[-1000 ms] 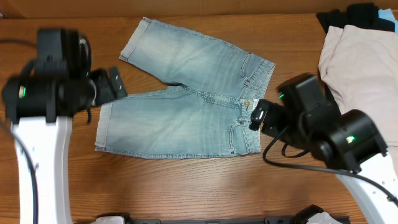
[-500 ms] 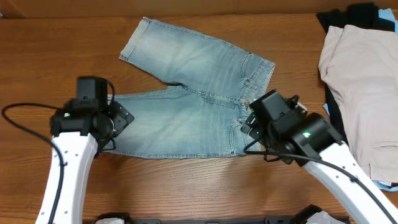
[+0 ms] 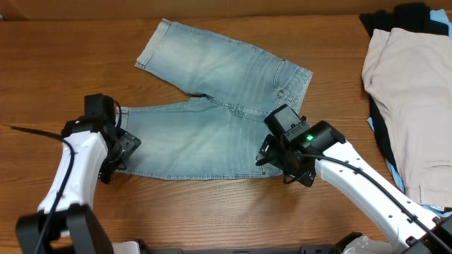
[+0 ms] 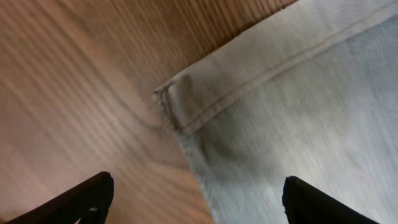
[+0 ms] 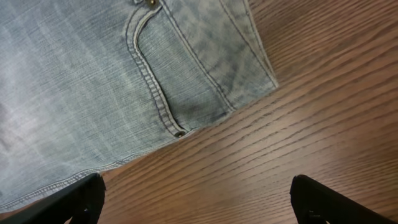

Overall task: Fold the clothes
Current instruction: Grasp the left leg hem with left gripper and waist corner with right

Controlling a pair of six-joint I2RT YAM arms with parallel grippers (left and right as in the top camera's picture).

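Note:
The faded light-blue denim shorts lie flat on the wooden table, legs to the left, waistband to the right. My left gripper is open over the near leg's front hem corner; its fingers straddle the denim edge. My right gripper is open over the near waistband corner; bare wood lies between its fingers, just below the front pocket seam.
A beige garment lies at the right, over black and sky-blue garments. Bare wooden table runs along the front edge.
Both arms came down and toward the front edge of the shorts: the left to the near leg's hem corner, the right to the near waistband corner. The shorts have not moved.

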